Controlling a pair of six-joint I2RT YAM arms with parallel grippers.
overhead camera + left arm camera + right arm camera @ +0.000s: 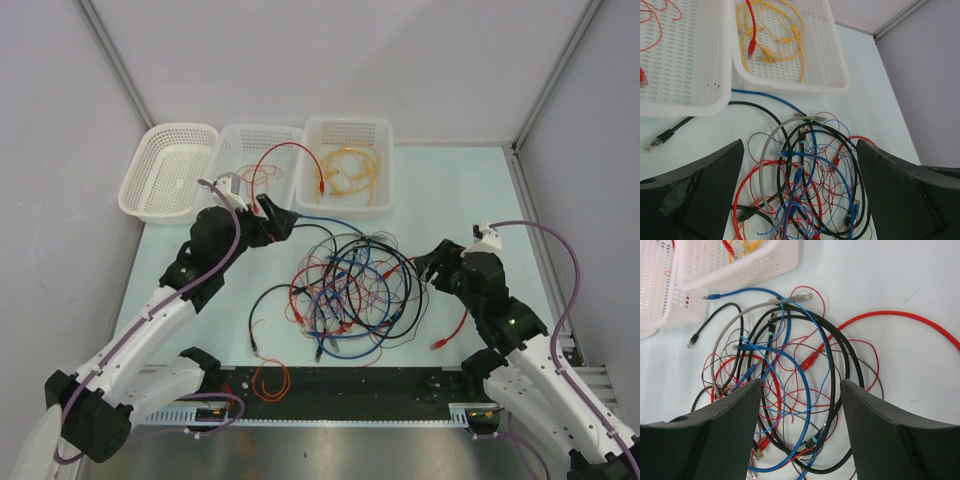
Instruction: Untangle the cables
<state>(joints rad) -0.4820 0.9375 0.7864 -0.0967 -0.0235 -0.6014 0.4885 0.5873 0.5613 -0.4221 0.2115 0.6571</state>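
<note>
One pale tabletop (450, 190) carries everything, closed in by walls (60, 120) at left, back and right. Open surface stretches from the tangle toward the far right corner. Three white baskets (258, 135) line the far edge, touching side by side. The cables (350, 290) lie as a black, blue, red and grey tangle at mid-tabletop, between both arms. A yellow cable (350, 170) sits in the right basket and a thin orange loop (270, 382) lies at the near edge. The left claw (278, 222) and the right claw (432, 262) both gape wide, holding nothing.

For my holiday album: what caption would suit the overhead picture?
Left arm and right arm flank a cable tangle on the table; yellow cables lie in the right basket.
</note>
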